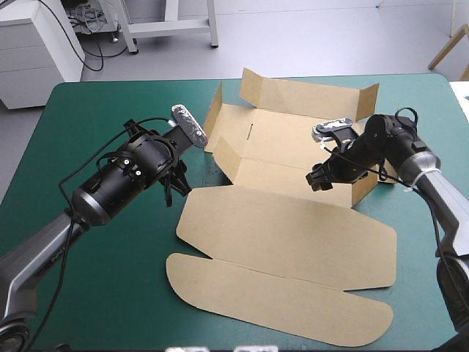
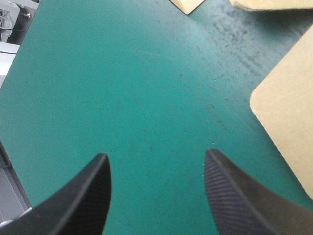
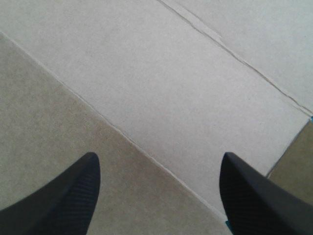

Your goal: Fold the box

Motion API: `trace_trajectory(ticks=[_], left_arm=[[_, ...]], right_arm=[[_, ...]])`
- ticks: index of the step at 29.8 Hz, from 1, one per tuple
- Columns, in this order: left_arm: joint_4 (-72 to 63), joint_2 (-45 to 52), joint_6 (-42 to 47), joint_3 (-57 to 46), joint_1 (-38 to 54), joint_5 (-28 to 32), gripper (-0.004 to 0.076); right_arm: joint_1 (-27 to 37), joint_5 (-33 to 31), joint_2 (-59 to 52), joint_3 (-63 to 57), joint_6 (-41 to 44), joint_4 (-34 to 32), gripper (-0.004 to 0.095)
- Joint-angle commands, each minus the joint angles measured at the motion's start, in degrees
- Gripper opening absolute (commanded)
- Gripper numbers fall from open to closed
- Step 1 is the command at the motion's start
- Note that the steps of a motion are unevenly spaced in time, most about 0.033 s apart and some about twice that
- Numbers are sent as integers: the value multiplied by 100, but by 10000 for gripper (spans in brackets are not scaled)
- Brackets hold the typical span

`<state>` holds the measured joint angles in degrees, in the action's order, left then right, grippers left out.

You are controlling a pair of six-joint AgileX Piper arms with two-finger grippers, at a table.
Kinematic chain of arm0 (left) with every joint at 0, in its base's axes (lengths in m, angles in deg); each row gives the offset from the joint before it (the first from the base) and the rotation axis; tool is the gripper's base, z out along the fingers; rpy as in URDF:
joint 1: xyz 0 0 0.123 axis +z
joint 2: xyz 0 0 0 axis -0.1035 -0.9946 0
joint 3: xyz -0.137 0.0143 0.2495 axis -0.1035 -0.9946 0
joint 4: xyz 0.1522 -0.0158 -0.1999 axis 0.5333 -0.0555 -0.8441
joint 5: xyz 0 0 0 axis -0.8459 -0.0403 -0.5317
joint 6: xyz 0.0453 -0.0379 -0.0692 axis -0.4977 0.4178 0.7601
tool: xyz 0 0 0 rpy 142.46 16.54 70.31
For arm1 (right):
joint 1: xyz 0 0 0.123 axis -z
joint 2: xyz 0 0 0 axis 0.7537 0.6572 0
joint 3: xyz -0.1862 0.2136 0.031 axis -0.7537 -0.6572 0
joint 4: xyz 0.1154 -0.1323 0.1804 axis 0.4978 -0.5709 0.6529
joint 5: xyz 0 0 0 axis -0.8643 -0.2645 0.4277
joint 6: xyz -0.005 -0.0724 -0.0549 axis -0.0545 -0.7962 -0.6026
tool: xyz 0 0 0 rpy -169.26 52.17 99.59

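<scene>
The brown box (image 1: 286, 235) lies mid-table, its wide lid flat toward the near edge, with a rounded flap in front. Behind it, the tray part (image 1: 286, 132) has its back wall and side flaps raised. My left gripper (image 1: 179, 178) hovers at the box's left side, open; in the left wrist view (image 2: 156, 154) only teal-green cover lies between the fingers, and a rounded corner of the board (image 2: 288, 127) lies beside them. My right gripper (image 1: 316, 180) is over the tray's front wall near its right end, open, with creased board (image 3: 161, 88) under it (image 3: 160, 155).
The teal-green cover (image 1: 88, 110) stretches wide to the left of the box and along the near-left corner. The table's far edge runs just behind the box's back wall. The right arm reaches in over the table's right edge.
</scene>
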<state>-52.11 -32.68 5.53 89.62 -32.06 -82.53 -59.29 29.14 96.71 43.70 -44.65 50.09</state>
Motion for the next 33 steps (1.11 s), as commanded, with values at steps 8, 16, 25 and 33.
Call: trace_trajectory(ticks=[8, 16, 25, 33], left_arm=[[180, 217, 213, 204, -22, 147, 401], [180, 217, 201, 204, -22, 147, 356], [544, 286, 249, 204, -22, -135, 145], [666, 819, 532, 204, -22, -224, 12]], right_arm=[[12, 71, -241, 183, -18, 104, 634], [12, 71, -241, 183, -18, 104, 634], [12, -154, -251, 278, -18, 104, 634], [12, -692, -383, 916, -18, 104, 634]])
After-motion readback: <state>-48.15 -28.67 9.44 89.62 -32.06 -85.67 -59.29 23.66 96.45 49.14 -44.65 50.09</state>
